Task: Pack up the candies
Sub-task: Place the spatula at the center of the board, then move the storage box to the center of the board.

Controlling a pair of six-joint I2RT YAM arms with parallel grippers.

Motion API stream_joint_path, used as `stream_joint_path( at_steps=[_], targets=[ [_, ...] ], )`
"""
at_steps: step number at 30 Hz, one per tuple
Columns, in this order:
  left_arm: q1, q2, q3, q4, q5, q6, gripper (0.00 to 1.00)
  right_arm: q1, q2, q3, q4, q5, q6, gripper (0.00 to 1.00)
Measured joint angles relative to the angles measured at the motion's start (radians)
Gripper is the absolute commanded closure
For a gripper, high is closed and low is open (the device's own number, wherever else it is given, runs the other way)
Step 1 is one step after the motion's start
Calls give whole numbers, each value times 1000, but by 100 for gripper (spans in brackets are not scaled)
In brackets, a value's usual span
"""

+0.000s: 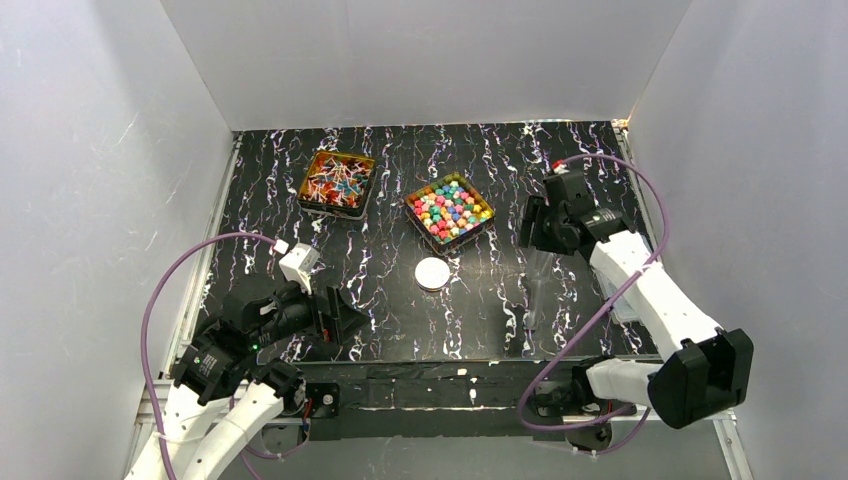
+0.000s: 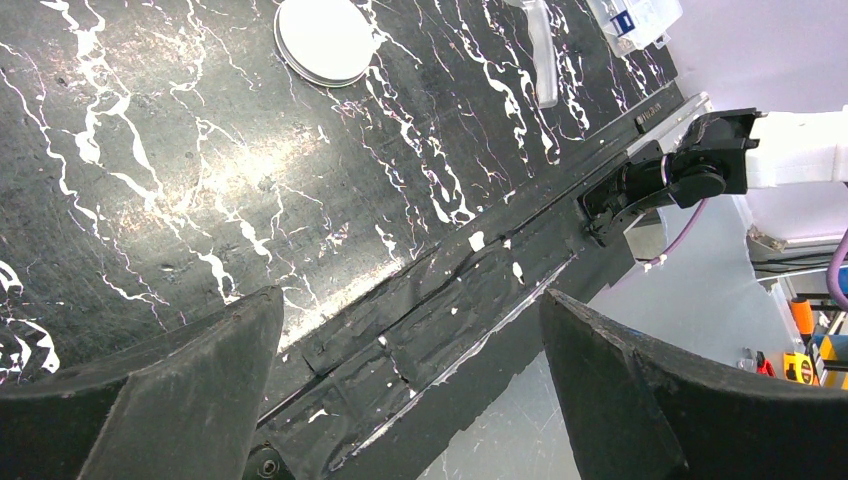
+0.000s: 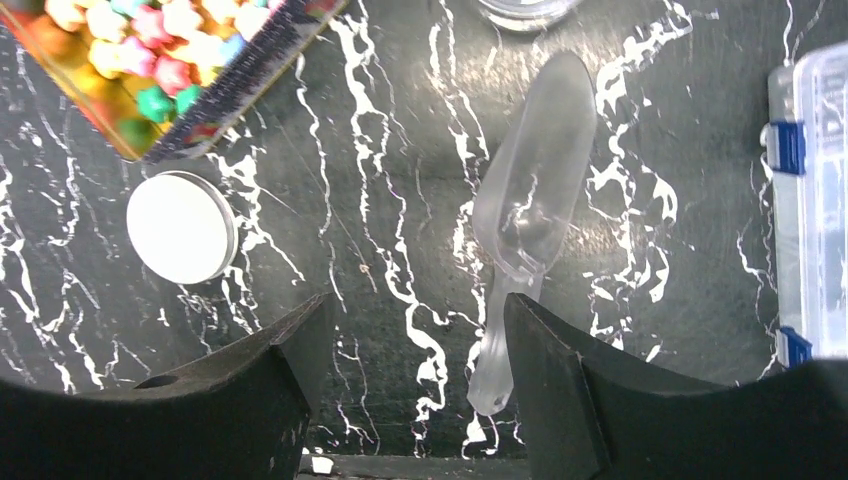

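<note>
- Nearby, the left gripper (image 2: 412, 335) has its fingers spread wide, holding nothing.
- Then the right gripper (image 3: 412, 330), fingers spread too, hangs near a clear scoop (image 3: 530, 200).
- Far back, the candies (image 1: 450, 210) fill two gold tins (image 1: 304, 188).

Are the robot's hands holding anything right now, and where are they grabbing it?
Nothing. The left gripper and right gripper are both open and empty; the clear scoop lies free on the table.
</note>
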State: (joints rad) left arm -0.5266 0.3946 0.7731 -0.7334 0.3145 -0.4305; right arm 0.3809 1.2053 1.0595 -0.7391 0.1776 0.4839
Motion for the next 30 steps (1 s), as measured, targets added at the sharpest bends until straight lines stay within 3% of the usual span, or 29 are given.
stream_joint_path(
  at_steps=[8,18,30],
  targets=[
    [0,0,0,0,0,0,1,19,138,176,-19,-60,-46,30],
    [0,0,0,0,-1,0,1,195,384,418,-12,-65,-71,31],
    [0,-5,0,0,-5,0,1,309,706,694,-5,-78,-146,43]
  ],
)
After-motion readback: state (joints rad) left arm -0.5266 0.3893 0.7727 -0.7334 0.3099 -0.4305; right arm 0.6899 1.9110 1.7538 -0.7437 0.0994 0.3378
